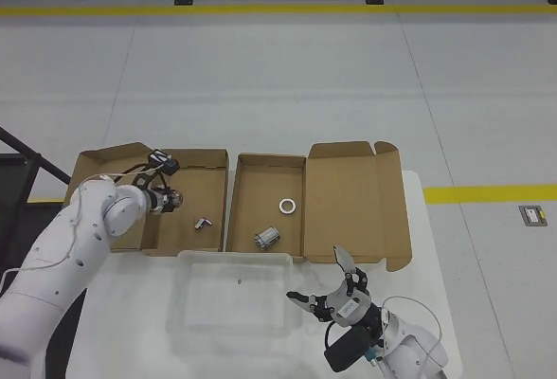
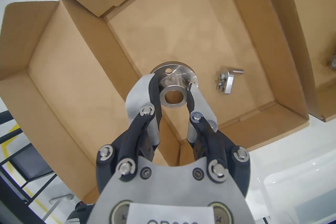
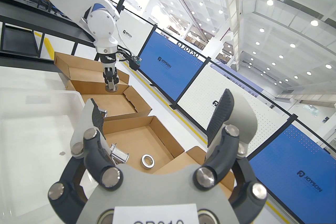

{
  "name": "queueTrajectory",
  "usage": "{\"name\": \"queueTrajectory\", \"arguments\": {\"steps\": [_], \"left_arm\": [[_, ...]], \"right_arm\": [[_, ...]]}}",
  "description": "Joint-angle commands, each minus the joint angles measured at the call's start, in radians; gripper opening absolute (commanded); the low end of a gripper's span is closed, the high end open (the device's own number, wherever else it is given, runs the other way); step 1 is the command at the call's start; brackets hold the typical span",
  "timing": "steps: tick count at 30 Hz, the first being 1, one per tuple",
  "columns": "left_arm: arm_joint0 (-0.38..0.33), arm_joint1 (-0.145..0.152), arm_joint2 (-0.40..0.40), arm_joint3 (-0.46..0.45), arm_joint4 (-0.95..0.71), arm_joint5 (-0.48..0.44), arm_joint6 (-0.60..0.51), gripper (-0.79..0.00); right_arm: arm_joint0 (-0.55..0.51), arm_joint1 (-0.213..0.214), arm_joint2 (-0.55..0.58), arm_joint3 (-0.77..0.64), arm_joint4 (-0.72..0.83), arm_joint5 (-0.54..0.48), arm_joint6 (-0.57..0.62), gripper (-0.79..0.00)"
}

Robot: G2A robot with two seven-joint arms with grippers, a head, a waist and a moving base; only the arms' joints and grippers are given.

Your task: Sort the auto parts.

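In the top view we see the left gripper [image 1: 168, 199] at the centre left of the frame, over the left box [image 1: 203, 189]. Its jaws are clamped on a hub [image 2: 178, 72], a short steel sleeve with a round flange. They grip across the sleeve, and the flange faces the box floor. The hub hangs well above the cardboard. A bracket [image 2: 226, 80] lies below it in the box.

The right box [image 1: 264, 189], at the centre of the frame, holds a ring [image 1: 286, 205] and a spool [image 1: 266, 238], which lie apart. At the lower right the right gripper [image 1: 318, 277] has its fingers spread wide and holds nothing. It sits beside a clear bin [image 1: 193, 284].

We judge the hub to be solid, stiff, heavy for its size and slick, being polished metal. The sleeve looks like the best place to hold it, with the pads close under the flange so that it cannot slide out.
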Motion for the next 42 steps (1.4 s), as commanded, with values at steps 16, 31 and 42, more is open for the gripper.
{"name": "queueTrajectory", "arguments": {"steps": [16,31,42], "left_arm": [[-0.076,-0.165,0.079,0.288,0.075,-0.037,0.043,-0.659],[-0.110,-0.213,0.034,0.393,0.080,-0.119,0.100,-0.222],[-0.067,-0.117,-0.109,0.218,0.049,-0.384,0.198,-0.394]], "right_arm": [[0.000,0.000,0.000,0.000,0.000,0.000,0.000,0.000],[0.000,0.000,0.000,0.000,0.000,0.000,0.000,0.000],[0.000,0.000,0.000,0.000,0.000,0.000,0.000,0.000]]}}
